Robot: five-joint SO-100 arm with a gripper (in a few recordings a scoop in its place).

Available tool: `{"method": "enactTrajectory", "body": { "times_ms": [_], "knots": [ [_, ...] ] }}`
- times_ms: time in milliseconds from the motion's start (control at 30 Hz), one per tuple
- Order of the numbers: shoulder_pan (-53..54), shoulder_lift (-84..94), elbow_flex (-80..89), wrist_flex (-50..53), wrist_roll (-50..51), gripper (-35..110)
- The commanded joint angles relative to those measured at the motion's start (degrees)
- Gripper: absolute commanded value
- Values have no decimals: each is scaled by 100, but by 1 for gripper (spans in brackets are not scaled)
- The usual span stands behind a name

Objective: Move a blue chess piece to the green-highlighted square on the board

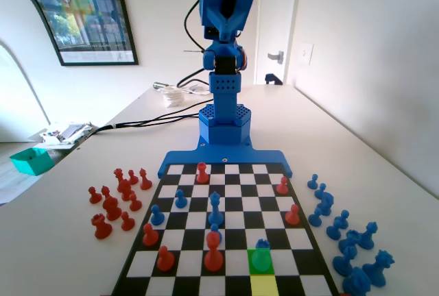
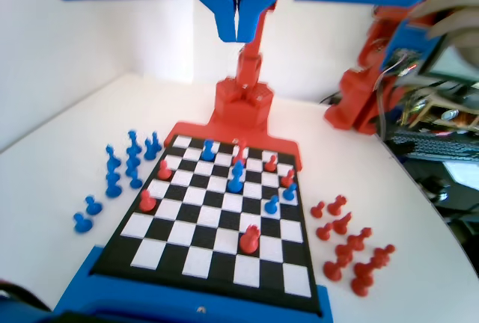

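Two fingers [image 2: 238, 28] pressed together (holding nothing), raised high above the board [image 2: 217, 222].

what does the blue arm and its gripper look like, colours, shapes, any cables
The blue arm is blocky bright-blue plastic all over, rising from a perforated, roughly hexagonal base joined to the board's blue frame. A dotted panel marks its lower column, and thin dark cables trail off beside it across the table. The gripper has two flat, wedge-shaped blue jaws tapering to a narrow seam.

red piece two squares left of green-highlighted square [image 1: 260, 262], open board [image 1: 302, 262] on its other side
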Motion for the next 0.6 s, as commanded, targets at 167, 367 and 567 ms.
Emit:
{"method": "enactTrajectory", "body": {
  "times_ms": [167, 367, 567],
  "knots": [
    [18, 343, 44, -105, 9, 1],
    [-9, 343, 44, -105, 9, 1],
    [-9, 343, 44, -105, 9, 1]
  ]
}}
